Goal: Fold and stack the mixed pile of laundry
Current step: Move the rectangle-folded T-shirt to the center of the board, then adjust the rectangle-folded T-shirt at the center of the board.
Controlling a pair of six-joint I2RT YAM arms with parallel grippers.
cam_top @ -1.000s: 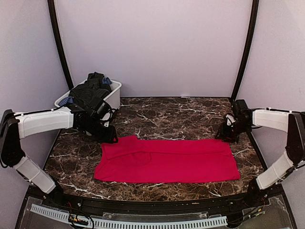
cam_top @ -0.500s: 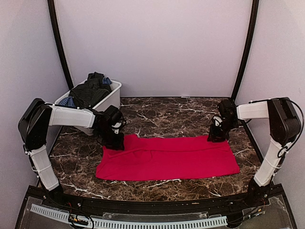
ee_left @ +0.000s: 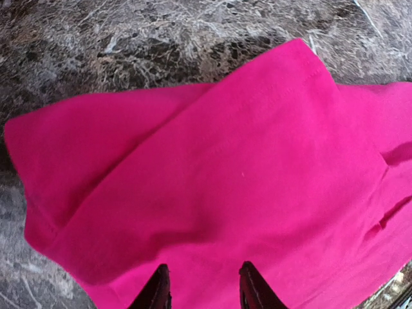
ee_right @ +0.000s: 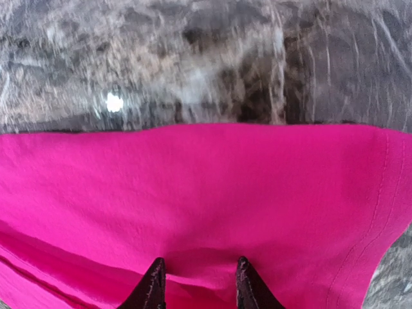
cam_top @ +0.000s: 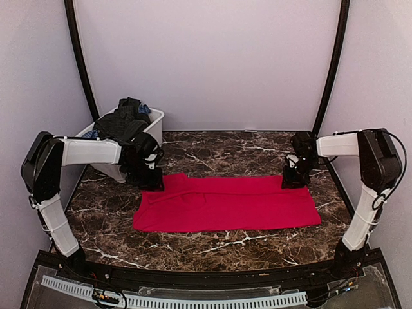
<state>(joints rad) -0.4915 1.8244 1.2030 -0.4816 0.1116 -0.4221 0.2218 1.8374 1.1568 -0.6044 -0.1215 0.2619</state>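
Note:
The bright red cloth (cam_top: 225, 203) lies spread as a long flat band across the marble table (cam_top: 225, 154). My left gripper (cam_top: 152, 182) is down on its far left corner, where a folded flap overlaps. In the left wrist view the red cloth (ee_left: 225, 180) fills most of the frame and lies flat between the left gripper's (ee_left: 203, 283) tips. My right gripper (cam_top: 294, 180) presses on the far right corner. There a pucker of the red cloth (ee_right: 193, 193) rises between the right gripper's (ee_right: 196, 277) tips. The rest of the laundry pile (cam_top: 122, 122), dark garments with a bit of blue check, sits heaped in the bin.
The white plastic bin (cam_top: 154, 129) stands at the back left, just behind my left arm. Black frame posts rise at both back corners. Bare marble shows behind the cloth and in front of it, down to the table's near rail.
Both grippers have moved toward the back of the table, and the red cloth has slid back with them. Its front edge now lies farther from the near rail.

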